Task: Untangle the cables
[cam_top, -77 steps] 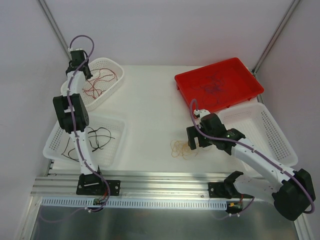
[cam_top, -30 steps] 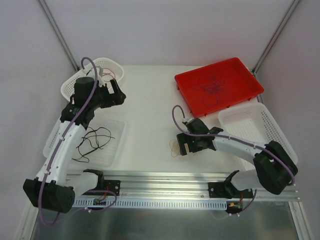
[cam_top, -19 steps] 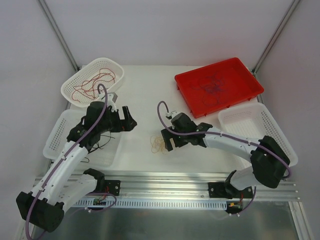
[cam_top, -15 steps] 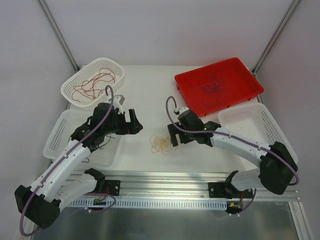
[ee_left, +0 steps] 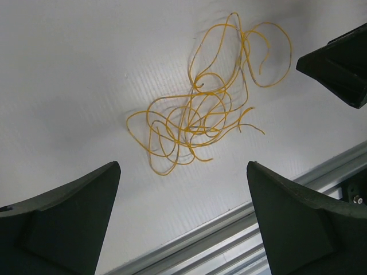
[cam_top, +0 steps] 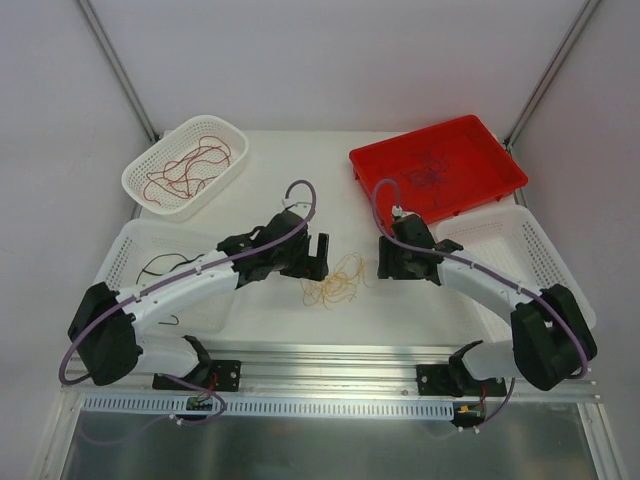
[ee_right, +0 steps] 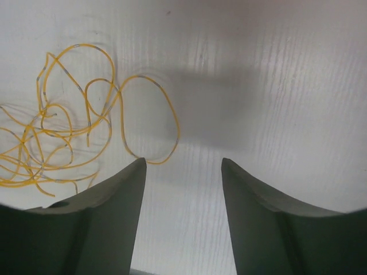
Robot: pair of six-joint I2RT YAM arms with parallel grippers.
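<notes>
Yellow on white, framed in black

Below my left gripper (ee_left: pixel 182 166), the thin yellow tangled wire (ee_left: pixel 195 117) lies on the white, finely ribbed plastic table top (ee_left: pixel 69 69); my fingers (ee_left: pixel 63 217) are matte black. Beyond my right gripper (ee_right: pixel 182 161), the red rectangular plastic tray (cam_top: pixel 385 165) holds dark purple strands (cam_top: pixel 425 178).

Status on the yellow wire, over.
Left gripper open, facing the yellow wire. Right gripper open, empty, at its edge. Wire loose on the table, ungripped. Nothing in the way.

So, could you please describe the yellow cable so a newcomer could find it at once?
Find the white table, then its near middle. A loose tangle of thin yellow cable lies there, bare on the tabletop. It alone is yellow and lies in no container.
</notes>
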